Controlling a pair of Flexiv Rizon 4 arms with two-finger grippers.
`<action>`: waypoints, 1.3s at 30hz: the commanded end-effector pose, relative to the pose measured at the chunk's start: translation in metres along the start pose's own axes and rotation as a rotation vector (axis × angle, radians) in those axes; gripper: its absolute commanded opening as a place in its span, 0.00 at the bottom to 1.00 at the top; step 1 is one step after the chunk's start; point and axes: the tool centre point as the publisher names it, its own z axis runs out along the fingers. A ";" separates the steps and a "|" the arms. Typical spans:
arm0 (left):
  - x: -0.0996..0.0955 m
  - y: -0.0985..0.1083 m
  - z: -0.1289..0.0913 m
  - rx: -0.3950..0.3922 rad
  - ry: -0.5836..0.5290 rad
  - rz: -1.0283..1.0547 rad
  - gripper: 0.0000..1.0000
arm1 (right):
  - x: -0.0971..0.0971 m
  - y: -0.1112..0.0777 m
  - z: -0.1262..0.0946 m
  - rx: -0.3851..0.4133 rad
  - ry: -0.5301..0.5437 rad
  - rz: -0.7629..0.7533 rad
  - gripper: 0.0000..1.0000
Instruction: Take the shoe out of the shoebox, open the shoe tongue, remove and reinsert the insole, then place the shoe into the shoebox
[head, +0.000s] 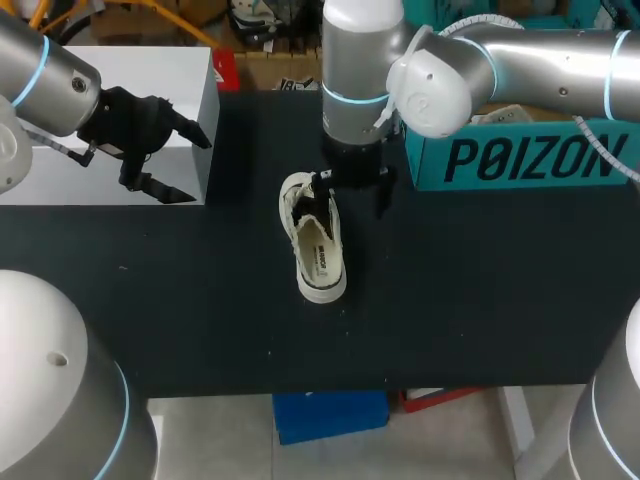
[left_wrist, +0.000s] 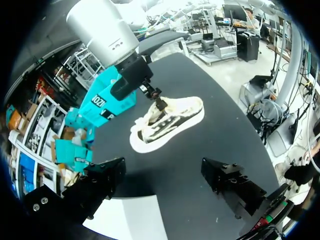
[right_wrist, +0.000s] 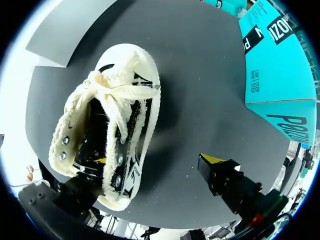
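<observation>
Tabletop (head: 480, 300), black and matte, fills most of the head view. A teal shoebox (head: 520, 160) sits at the upper right of that frame and a white box (head: 160, 70) at the upper left.

The shoe (head: 318, 245) lies out on the table in the middle of the frame, well apart from both boxes, with its heel toward the lower edge. It looks like a low canvas sneaker with frayed cream edging, so probably light. The upper should be soft and fold under a pinch, while the rubber sole is stiff and likely to grip the table instead of sliding.

The right gripper (head: 355, 185) hangs over the shoe's laced end, spread wide. One finger dips inside the opening and the other stands outside, clear of the shoe wall. The side wall near the laces, between those fingers, looks like the firmest place to hold. The left gripper (head: 198, 168) is at the white box's corner at the upper left, also spread wide and holding nothing.

The laces (right_wrist: 120, 90) lie loose and bunched over the tongue, and they could snag a fingertip. I can make out the insole. It is probably thin and floppy, best pinched at its heel end.
</observation>
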 end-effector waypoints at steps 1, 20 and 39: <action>0.001 0.001 0.001 0.000 -0.005 0.002 1.00 | 0.003 0.003 0.006 0.015 -0.008 -0.008 1.00; 0.001 0.001 0.001 0.000 -0.005 0.002 1.00 | 0.011 0.004 0.024 0.056 -0.034 -0.046 0.00; 0.001 0.001 0.001 0.000 -0.005 0.002 1.00 | 0.011 0.004 0.024 0.056 -0.034 -0.046 0.00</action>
